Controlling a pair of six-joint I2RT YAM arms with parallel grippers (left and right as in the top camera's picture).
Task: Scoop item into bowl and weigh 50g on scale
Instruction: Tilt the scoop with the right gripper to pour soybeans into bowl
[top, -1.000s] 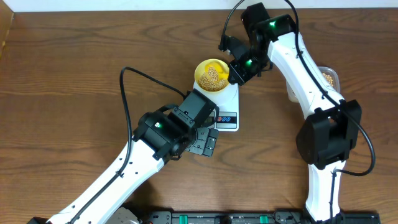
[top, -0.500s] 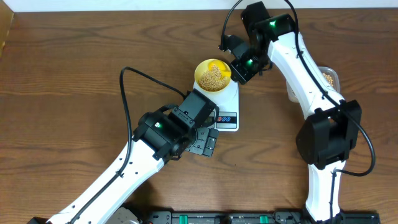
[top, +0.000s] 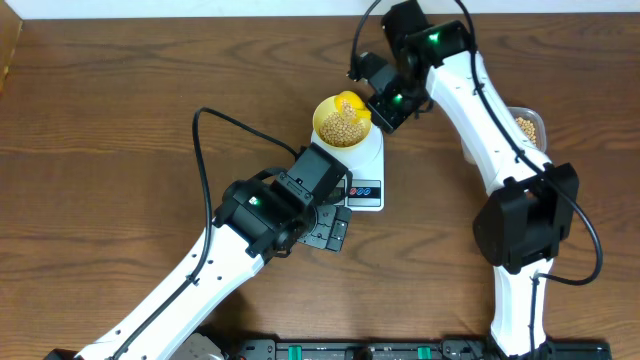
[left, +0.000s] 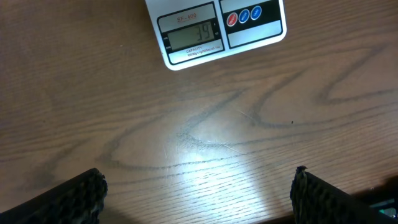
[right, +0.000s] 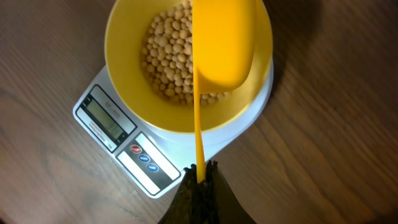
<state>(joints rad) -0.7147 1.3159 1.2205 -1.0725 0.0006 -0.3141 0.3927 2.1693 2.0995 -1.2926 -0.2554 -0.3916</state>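
A pale-yellow bowl (top: 340, 122) (right: 124, 93) holding tan beans (top: 342, 125) (right: 168, 68) stands on the white scale (top: 366, 178) (right: 112, 134). The scale's display (left: 190, 36) reads 39 in the left wrist view. My right gripper (top: 385, 100) (right: 199, 177) is shut on the handle of a yellow scoop (top: 350, 104) (right: 225, 43), tipped on its side over the bowl's right part. My left gripper (top: 330, 228) (left: 199, 193) is open and empty, high over bare table just in front of the scale's display end.
A clear tub with more beans (top: 528, 127) sits at the right, partly hidden behind my right arm. The table's back edge (top: 200, 20) runs along the top. My left arm's cable (top: 205, 150) loops over the table's left middle.
My right gripper has rolled the scoop over the bowl and shifted slightly toward the back; beans have fallen from it into the bowl. The left arm has not moved.
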